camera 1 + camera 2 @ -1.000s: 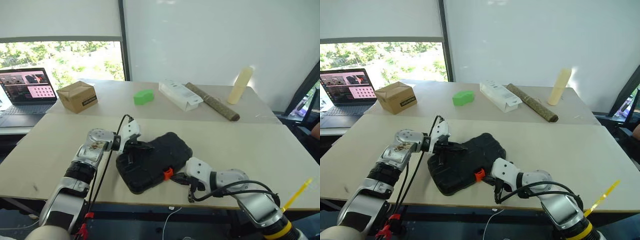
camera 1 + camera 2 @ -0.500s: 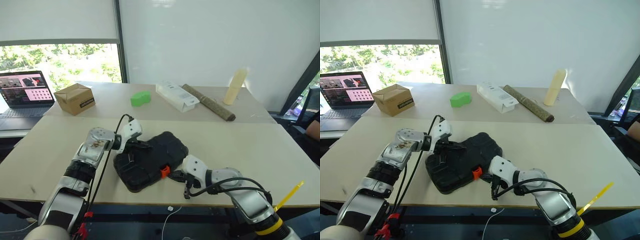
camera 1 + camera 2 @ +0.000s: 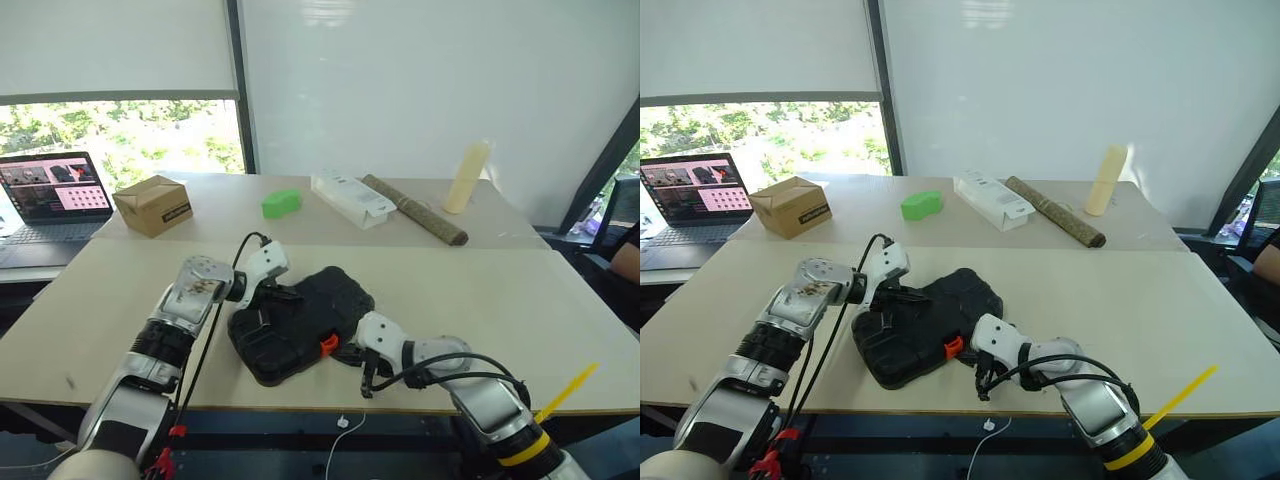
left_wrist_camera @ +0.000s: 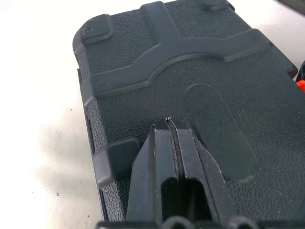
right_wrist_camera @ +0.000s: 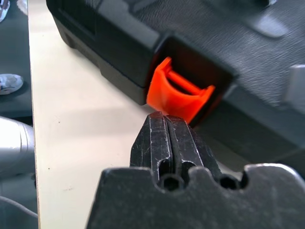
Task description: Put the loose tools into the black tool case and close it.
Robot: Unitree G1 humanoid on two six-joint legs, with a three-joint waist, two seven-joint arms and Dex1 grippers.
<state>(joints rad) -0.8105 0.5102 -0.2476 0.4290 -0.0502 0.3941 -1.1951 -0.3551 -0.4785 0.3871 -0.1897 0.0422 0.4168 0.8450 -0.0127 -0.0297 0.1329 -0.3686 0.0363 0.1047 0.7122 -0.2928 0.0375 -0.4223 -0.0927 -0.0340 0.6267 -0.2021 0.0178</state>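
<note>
The black tool case (image 3: 300,320) lies closed on the near table, angled, with its orange latch (image 3: 327,345) on the side facing me. My left gripper (image 3: 290,296) is shut, its tips (image 4: 170,121) resting on the textured lid (image 4: 190,57) near the far-left edge. My right gripper (image 3: 345,352) is shut too, and its tips (image 5: 166,117) sit right at the orange latch (image 5: 183,93), just above the tabletop. The loose tools are out of view.
On the far table stand a cardboard box (image 3: 153,203), a green block (image 3: 282,203), a white carton (image 3: 352,198), a long brown roll (image 3: 415,210) and a cream bottle (image 3: 467,175). A laptop (image 3: 50,195) sits at far left. A yellow stick (image 3: 565,392) pokes up at near right.
My right gripper has edged left, closer to the orange latch. My left gripper has tipped downward on the lid. The case has stayed put; the camera has shifted slightly.
</note>
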